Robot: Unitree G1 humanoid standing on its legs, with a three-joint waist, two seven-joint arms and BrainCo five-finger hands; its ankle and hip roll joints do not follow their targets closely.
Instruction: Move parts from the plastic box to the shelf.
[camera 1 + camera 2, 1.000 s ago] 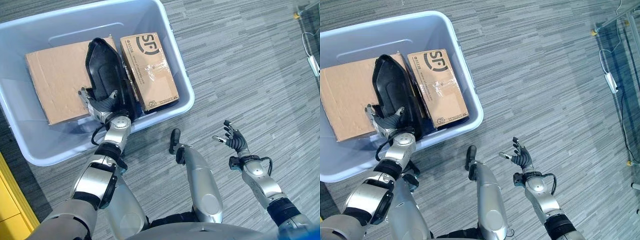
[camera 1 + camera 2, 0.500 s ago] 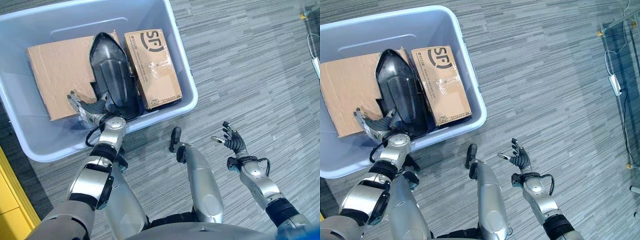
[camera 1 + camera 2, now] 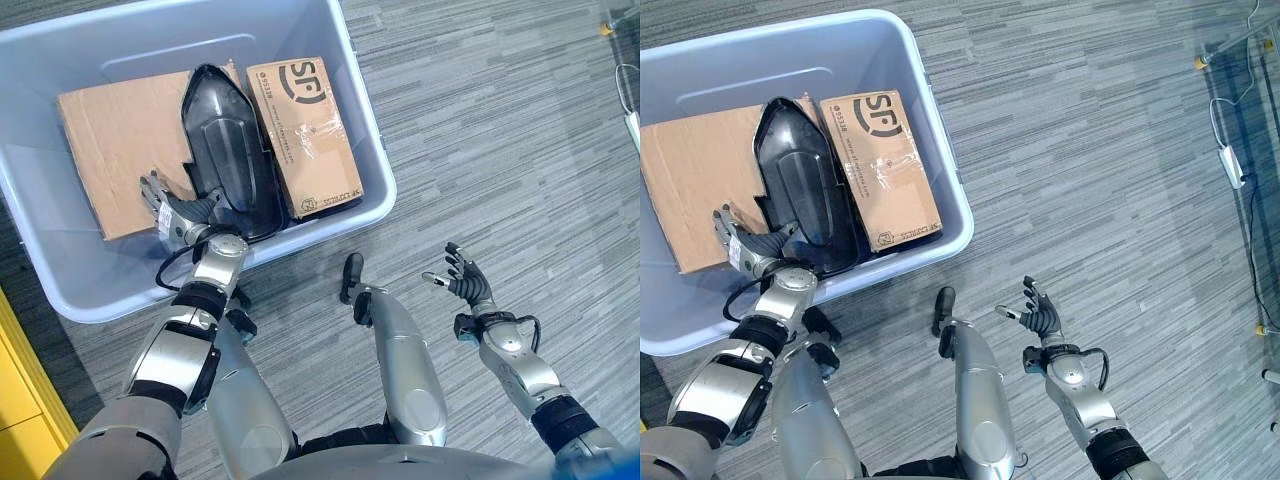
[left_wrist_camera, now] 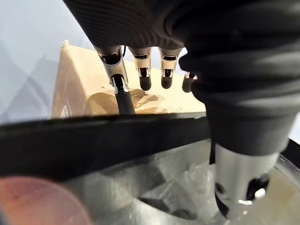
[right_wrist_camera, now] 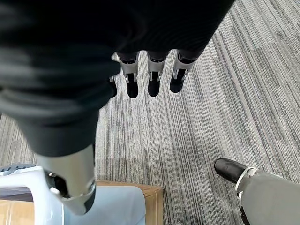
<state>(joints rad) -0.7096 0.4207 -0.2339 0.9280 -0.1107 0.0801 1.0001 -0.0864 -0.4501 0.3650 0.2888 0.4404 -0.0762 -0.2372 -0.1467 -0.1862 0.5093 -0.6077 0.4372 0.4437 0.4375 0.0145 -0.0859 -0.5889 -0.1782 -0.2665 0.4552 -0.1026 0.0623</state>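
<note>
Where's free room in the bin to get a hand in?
Free: the far strip of the plastic box beyond the cardboard boxes, and the near-left corner by the left hand. Crowded: the middle, where the black part sits wedged between them.

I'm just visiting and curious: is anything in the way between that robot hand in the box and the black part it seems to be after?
Nothing visible. The left robot hand is open inside the plastic box, right at the near end of the black part, between the two cardboard boxes.

cardboard boxes [image 3: 305, 135] flank the black part [image 3: 228, 160] closely inside the plastic box [image 3: 372, 170].
</note>
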